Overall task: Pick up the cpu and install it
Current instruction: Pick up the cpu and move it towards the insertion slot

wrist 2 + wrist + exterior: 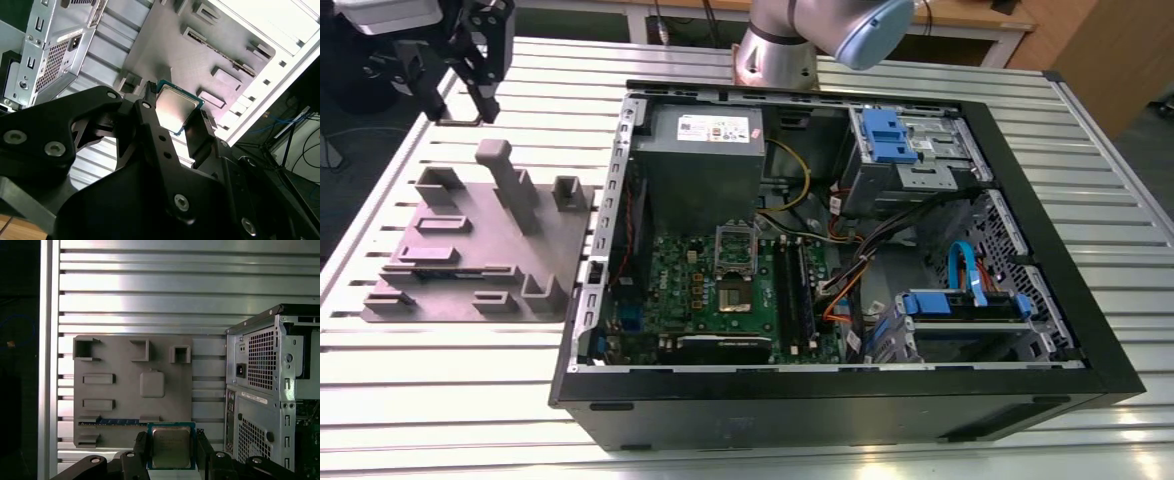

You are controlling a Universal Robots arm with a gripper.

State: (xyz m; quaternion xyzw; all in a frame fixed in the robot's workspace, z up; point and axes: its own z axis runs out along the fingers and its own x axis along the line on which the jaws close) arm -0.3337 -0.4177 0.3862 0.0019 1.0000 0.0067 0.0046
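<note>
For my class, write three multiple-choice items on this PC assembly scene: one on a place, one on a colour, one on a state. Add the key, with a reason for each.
1. In the exterior view, where does the grey fixture plate lie?
A) on the exterior view's left of the computer case
B) inside the case
C) on top of the case

2. What colour are the drive-bay brackets?
A) red
B) blue
C) white

3. The cpu is:
A) seated in the motherboard socket
B) lying on the plate
C) gripped by the end effector

Key:
1 A, the plate rests on the table beside the case.
2 B, they show blue against the grey metal.
3 C, both wrist views show it between the fingers, off the plate.
</note>
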